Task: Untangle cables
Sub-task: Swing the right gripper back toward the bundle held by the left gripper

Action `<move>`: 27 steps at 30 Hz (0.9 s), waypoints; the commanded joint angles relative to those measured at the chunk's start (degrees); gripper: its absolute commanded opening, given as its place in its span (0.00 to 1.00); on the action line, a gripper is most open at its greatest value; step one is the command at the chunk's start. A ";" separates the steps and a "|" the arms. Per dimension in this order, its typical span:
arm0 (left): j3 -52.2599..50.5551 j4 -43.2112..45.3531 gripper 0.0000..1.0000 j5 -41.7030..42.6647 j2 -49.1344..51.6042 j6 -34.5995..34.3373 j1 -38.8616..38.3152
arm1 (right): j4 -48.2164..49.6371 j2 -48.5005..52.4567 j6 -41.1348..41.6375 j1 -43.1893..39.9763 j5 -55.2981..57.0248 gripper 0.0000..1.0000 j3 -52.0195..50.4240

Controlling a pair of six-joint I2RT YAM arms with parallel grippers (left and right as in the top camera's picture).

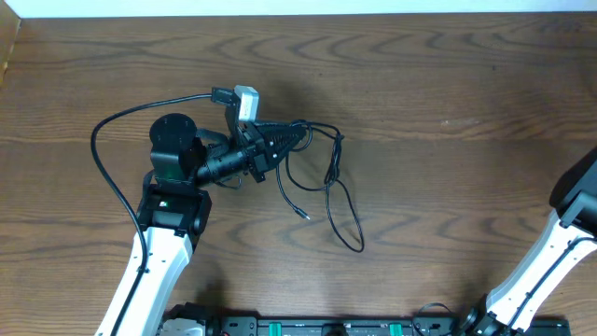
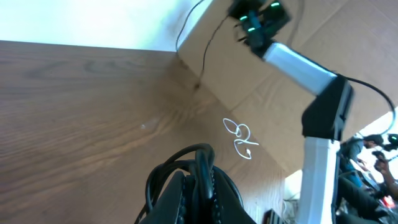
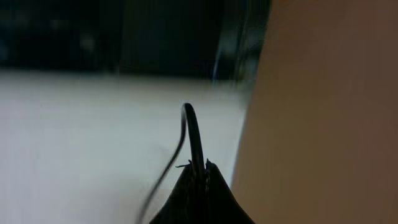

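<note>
Overhead shows left pincer (image 1: 300, 133) clamped on the black cables (image 1: 326, 184), loops at its 4 o'clock a tangled mess, right pincer (image 3: 202, 167) pinching one cord (image 3: 193, 130), so barely halfway imo.

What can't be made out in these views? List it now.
- Overhead: right tool lies beyond the right edge; its own view is blurred.
- Overhead: left tool covers where the thin black cables cross.
- Left wrist: thin white cord, plug ends too small.
</note>
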 commanded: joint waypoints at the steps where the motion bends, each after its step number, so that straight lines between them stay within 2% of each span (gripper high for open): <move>1: 1.55 0.15 0.08 -2.86 -0.04 -0.07 0.20 | -0.11 -0.13 -3.37 -1.36 -0.31 0.01 3.65; 4: 1.55 0.15 0.08 -3.21 -0.04 -0.04 0.20 | -1.49 3.65 -4.28 -2.12 0.85 0.01 3.65; 10: 1.55 0.13 0.08 -3.19 -0.04 -0.31 0.20 | -13.35 15.85 -4.28 -2.84 17.55 0.01 3.65; 12: 1.55 0.13 0.08 -3.19 -0.04 -0.31 0.20 | -17.66 17.88 -3.87 -3.13 18.88 0.01 3.65; 13: 1.55 0.13 0.08 -3.21 -0.04 -0.28 0.20 | -20.70 18.73 -2.64 -3.26 17.64 0.04 3.65; 15: 1.55 0.13 0.08 -3.23 -0.04 -0.26 0.20 | -26.53 20.33 -1.81 -3.34 13.94 0.33 3.65; 16: 1.55 0.13 0.08 -3.21 -0.04 -0.26 0.20 | -32.30 21.16 -1.40 -3.28 10.36 0.66 3.63; 17: 1.55 0.13 0.08 -3.21 -0.04 -0.28 0.20 | -35.15 21.31 -1.38 -3.15 8.13 0.85 3.63; 18: 1.55 0.13 0.08 -3.21 -0.04 -0.28 0.20 | -37.07 21.31 -1.38 -3.04 6.10 0.99 3.65; 23: 1.55 0.13 0.07 -3.21 -0.04 -0.26 0.20 | -43.01 16.57 3.37 -1.81 -1.70 0.99 3.78; 27: 1.55 0.13 0.08 -3.21 -0.04 -0.26 0.20 | -43.87 6.29 5.88 -0.35 -10.27 0.99 3.78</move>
